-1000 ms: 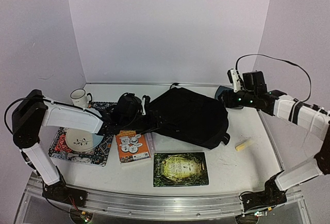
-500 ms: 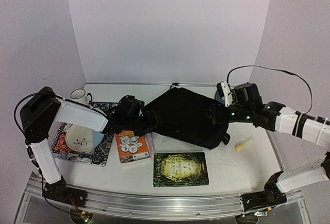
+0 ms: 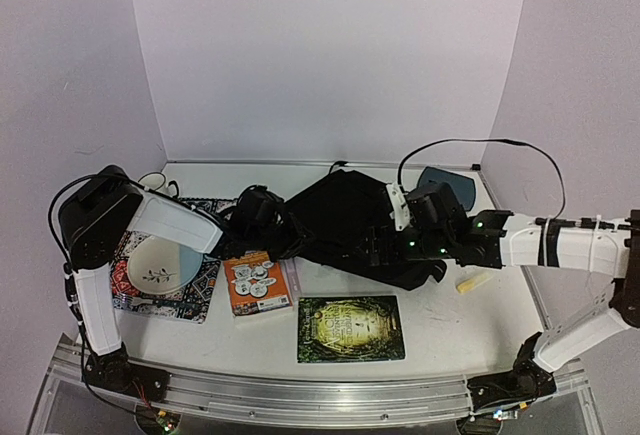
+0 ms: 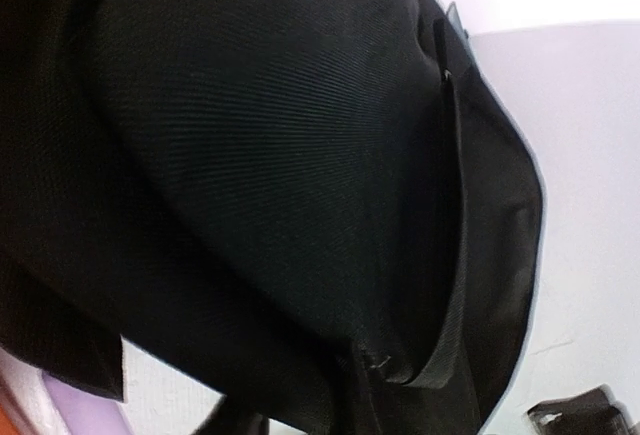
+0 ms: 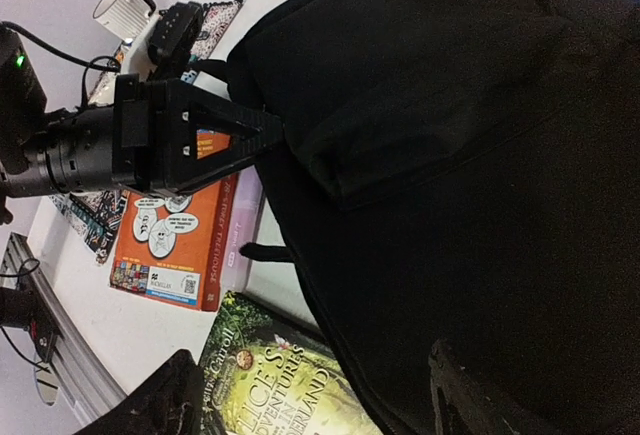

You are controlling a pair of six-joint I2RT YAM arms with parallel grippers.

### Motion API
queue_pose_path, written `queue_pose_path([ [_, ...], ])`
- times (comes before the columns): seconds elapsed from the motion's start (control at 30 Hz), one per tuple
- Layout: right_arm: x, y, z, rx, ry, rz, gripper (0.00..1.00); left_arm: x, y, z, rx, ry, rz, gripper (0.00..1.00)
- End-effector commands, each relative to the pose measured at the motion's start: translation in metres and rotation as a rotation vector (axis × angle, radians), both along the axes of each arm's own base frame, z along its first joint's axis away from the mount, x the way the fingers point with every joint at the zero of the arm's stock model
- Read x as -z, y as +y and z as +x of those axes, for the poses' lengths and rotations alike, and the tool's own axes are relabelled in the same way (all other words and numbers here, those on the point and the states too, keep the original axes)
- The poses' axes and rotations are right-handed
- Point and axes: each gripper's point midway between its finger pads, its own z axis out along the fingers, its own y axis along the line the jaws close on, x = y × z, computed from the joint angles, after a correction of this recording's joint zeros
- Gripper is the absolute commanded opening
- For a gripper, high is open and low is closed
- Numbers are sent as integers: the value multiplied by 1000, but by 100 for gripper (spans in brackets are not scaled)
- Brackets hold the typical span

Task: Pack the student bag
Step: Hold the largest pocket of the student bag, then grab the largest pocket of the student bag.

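The student bag (image 3: 345,210) lies flat at the centre of the counter (image 3: 450,330), toward its far side. The left gripper (image 5: 272,136) sits at the bag's left edge, its fingers drawn narrow and, as far as the right wrist view shows, pinched on the fabric there. The right gripper (image 5: 312,355) hangs over the bag's near right part, jaws wide, holding nothing. An orange book (image 3: 257,285) and a green book (image 3: 350,328) lie on the near side of the bag.

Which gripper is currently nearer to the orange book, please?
Left. The left gripper sits at the edge of the student bag, just beyond the orange book; the right gripper hovers over the bag's middle, farther away.
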Motion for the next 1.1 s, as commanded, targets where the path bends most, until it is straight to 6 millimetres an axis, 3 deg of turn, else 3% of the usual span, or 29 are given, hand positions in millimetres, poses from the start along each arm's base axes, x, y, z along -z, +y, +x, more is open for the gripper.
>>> queue_pose_path([
  [0.0, -19, 26, -2, 15, 13, 74, 78, -51, -16, 9, 10, -66, -128, 1],
  [0.17, -5, 40, -4, 39, 87, 95, 74, -65, -19, 5, 1, -40, -176, 0],
  [0.4, -3, 60, -10, 66, 139, 92, 66, -76, -21, 0, -22, -12, -219, 0],
  [0.6, 22, 68, -5, 128, 222, 96, 54, -92, -26, -1, -28, -31, -242, 0],
  [0.8, 42, 67, 3, 218, 281, 122, 53, -96, -27, -3, -37, -40, -247, 0],
  [1.07, 43, 56, 15, 354, 293, 189, 61, -98, -32, -7, -29, -43, -248, 0],
])
